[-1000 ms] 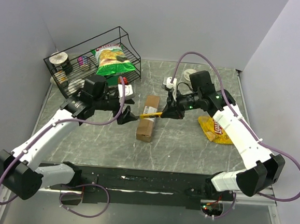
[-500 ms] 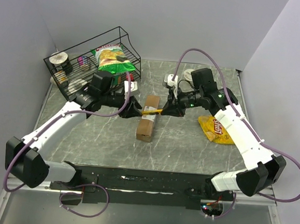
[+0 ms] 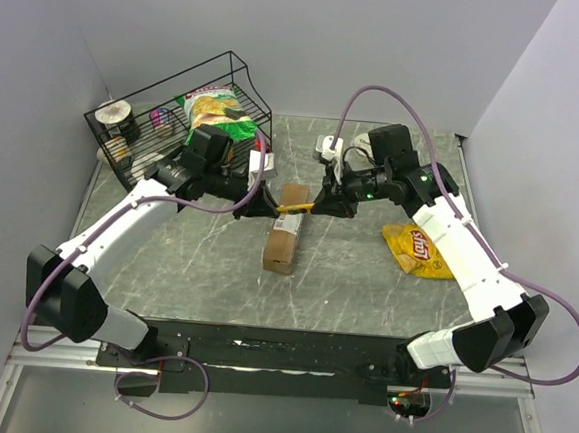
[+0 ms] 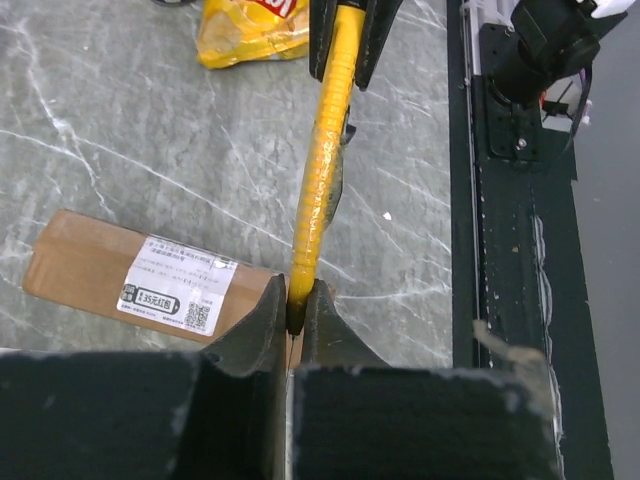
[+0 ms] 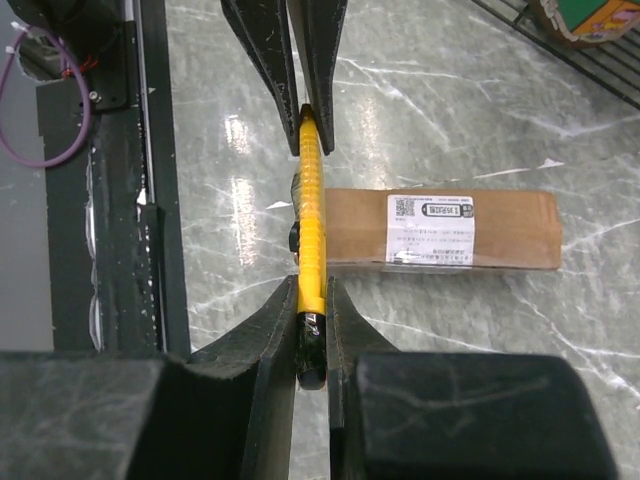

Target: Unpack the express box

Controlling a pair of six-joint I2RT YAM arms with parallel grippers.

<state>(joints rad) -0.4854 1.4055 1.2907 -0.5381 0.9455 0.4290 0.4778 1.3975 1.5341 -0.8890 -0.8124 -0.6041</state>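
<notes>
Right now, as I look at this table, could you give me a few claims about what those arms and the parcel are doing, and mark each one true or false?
1. The left tool and the right tool both grip the same yellow cutter, one at each end. True.
2. The express box is lifted off the table. False: it lies flat on the table, below the cutter, and neither tool holds it.
3. The yellow chip bag sits inside the wire basket. False: it lies on the table by the right arm; the basket holds a green bag.
4. The white label on the box faces up. True.
</notes>
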